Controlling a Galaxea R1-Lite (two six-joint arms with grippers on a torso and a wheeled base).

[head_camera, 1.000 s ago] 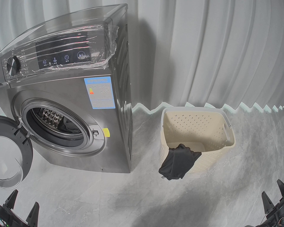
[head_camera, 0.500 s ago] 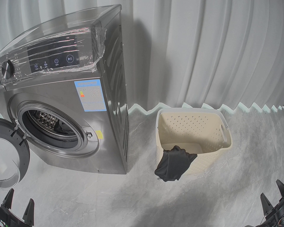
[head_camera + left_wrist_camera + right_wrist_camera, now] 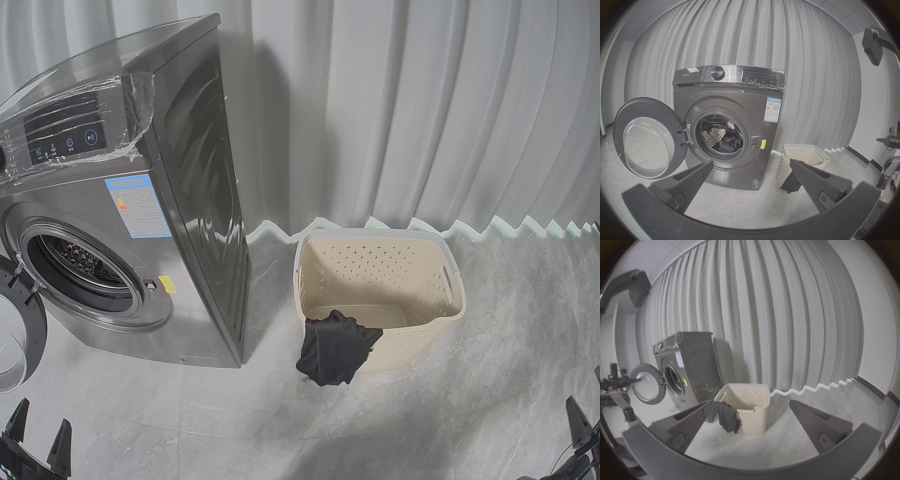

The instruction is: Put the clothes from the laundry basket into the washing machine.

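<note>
- Both claws are spread wide and hold nothing. The left claw and right claw sit low and well apart from the basket.
- The one piece left to move is the dark shirt. It's slung over the basket's near rim, at the corner closer to the washer, and most of it hangs outside.
- The washer door is swung open, and some dark clothes are in the drum already.
- I'd say the step is getting in close and grabbing the shirt. My take is to come down from above onto the bunched part right at the rim, where the fabric is thickest.
- Pinch the cloth only and not the plastic rim, or the basket comes along or tips.
- Lift straight up until the tail is clear, then swing over to the drum and stay off the open door.
- The shirt's long axis runs up and down: top end folded over the rim into the basket, bottom end pointing at the floor.
- I can't tell if the hem touches the floor.
</note>
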